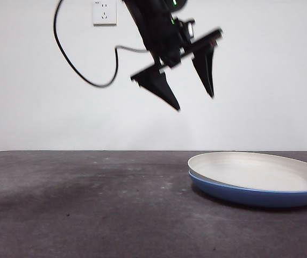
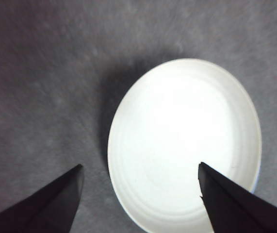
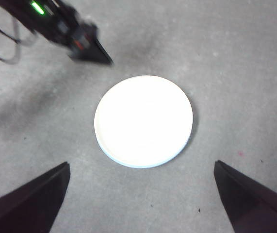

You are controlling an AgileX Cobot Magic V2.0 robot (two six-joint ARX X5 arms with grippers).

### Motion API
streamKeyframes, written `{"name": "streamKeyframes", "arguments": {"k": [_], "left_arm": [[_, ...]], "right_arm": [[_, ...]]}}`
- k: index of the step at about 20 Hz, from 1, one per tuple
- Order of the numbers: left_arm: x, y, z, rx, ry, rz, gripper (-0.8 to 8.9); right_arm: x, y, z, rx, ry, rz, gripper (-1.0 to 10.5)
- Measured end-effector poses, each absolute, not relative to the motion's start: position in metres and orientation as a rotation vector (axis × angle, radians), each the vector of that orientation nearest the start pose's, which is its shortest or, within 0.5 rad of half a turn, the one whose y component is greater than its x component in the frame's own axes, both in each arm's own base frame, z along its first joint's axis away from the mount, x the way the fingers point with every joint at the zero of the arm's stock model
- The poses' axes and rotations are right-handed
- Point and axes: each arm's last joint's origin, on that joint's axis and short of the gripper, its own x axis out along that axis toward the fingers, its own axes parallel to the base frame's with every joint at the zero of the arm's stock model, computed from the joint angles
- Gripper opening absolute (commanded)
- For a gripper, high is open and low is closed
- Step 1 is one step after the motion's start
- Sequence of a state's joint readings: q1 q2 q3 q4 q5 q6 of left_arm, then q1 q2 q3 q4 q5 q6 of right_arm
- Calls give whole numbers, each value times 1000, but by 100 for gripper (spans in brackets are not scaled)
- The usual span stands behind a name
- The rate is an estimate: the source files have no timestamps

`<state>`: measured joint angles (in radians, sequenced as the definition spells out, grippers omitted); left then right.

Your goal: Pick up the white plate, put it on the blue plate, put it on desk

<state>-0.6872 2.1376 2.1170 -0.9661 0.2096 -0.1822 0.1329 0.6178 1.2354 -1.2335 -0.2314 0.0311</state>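
Observation:
The white plate lies nested in the blue plate on the desk, at the right in the front view. My left gripper hangs open and empty high above the desk, up and to the left of the plates. In the left wrist view the white plate lies below its spread jaws. My right gripper is open and empty, high above the white plate. The blue plate shows there only as a thin rim.
A black cable loops down from the left arm in front of the white wall, near a wall socket. The left arm also shows in the right wrist view, beside the plates.

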Motion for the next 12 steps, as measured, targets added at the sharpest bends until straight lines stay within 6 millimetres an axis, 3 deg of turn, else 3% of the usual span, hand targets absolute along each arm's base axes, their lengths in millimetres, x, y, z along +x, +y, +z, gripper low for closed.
{"name": "streamKeyframes", "arguments": {"k": [2, 7, 12], "left_arm": [[348, -279, 329, 67, 1004, -721, 380], [310, -203, 424, 10, 812, -678, 379], [263, -154, 469, 33, 740, -659, 378]], "right_arm": [[47, 13, 392, 60, 624, 343, 475], [47, 13, 392, 60, 624, 343, 475], [47, 13, 392, 61, 625, 343, 475]]}}
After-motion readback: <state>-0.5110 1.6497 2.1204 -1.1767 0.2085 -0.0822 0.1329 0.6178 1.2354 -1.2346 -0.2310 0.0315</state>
